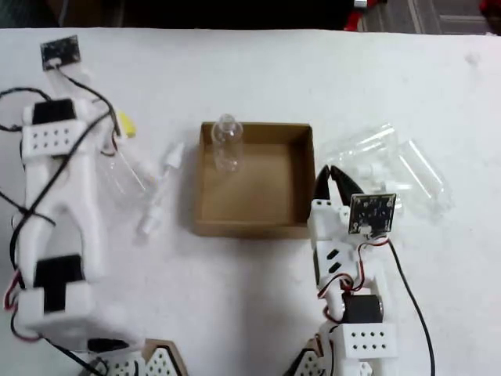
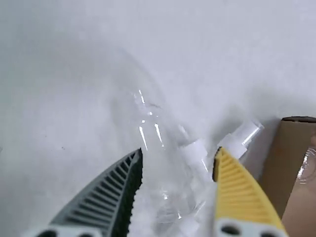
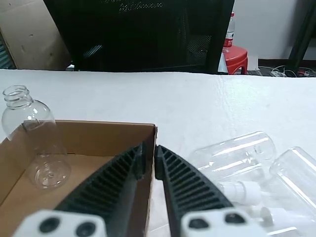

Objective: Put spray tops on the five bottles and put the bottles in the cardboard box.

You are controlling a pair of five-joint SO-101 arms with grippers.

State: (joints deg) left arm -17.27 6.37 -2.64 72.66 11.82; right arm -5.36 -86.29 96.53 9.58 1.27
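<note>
Fingers (image 2: 237, 192) on the left gripper (image 2: 178, 152) spread around a clear bottle (image 2: 153, 128) lying between them, spray top (image 2: 242, 136) loose just beyond. Right gripper (image 3: 149, 150) sits with fingers pressed nearly together at the cardboard box (image 3: 98, 131) wall, one uncapped bottle (image 3: 34, 133) standing inside, so capping looks barely begun.

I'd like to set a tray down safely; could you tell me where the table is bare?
Bare: the table strip beyond the cardboard box, and the patch before it between the arm bases. Crowded: spray tops left of the box, clear bottles right of it by the right gripper.
</note>
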